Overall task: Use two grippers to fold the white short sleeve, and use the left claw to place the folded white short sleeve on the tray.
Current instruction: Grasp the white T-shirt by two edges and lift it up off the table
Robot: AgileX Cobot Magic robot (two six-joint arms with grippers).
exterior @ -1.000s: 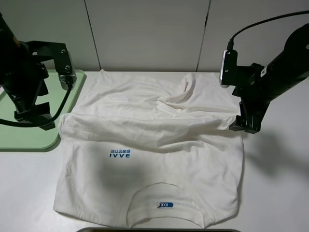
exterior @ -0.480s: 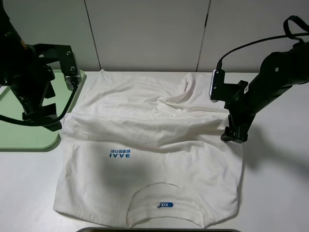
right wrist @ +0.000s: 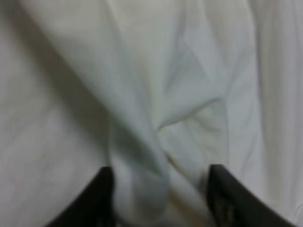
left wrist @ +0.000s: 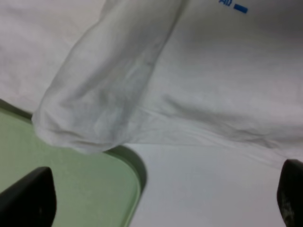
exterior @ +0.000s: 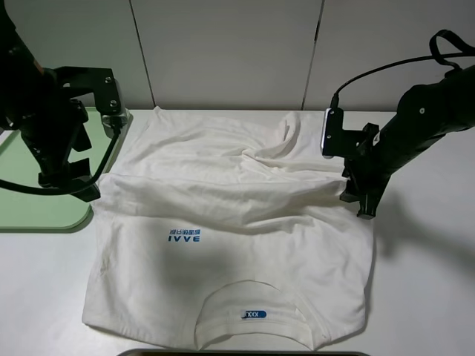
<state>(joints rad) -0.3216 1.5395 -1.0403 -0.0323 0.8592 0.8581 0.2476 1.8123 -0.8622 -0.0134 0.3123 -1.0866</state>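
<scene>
- Now, the left pincer (exterior: 72, 183) hangs well above a corner of the tray (exterior: 30, 215). Its jaws are spread very wide, w/ nothing held btw them.
- Its wrist view (left wrist: 160, 198) shows only the two black fingertips (left wrist: 28, 198), far apart. The tray corner and the bare table (left wrist: 203, 189) are in the gap.
- Just ahead of this pincer lies the side end of the fold across the white T-shirt (exterior: 237, 200). The fold's end lies over the tray rim, and the fingers do not touch it.
- The right pincer (exterior: 358, 202) is down at the opposite side edge of the shirt, where a long crease runs across the cloth.
- Its wrist view (right wrist: 161, 198) shows the jaws partly open, standing astride a raised ridge of cloth that fills the gap. I cannot tell if the ridge is really pinched or only surrounded.
- The T-shirt lies spread and wrinkled on the table, btw the two pincers.
- The blue lettering (exterior: 184, 236) is nearer to the left pincer than to the right one.
- The collar (exterior: 249, 297) and the neck label (exterior: 254, 314) are well apart from both pincers, approx. midway btw them, at the shirt's front edge.
</scene>
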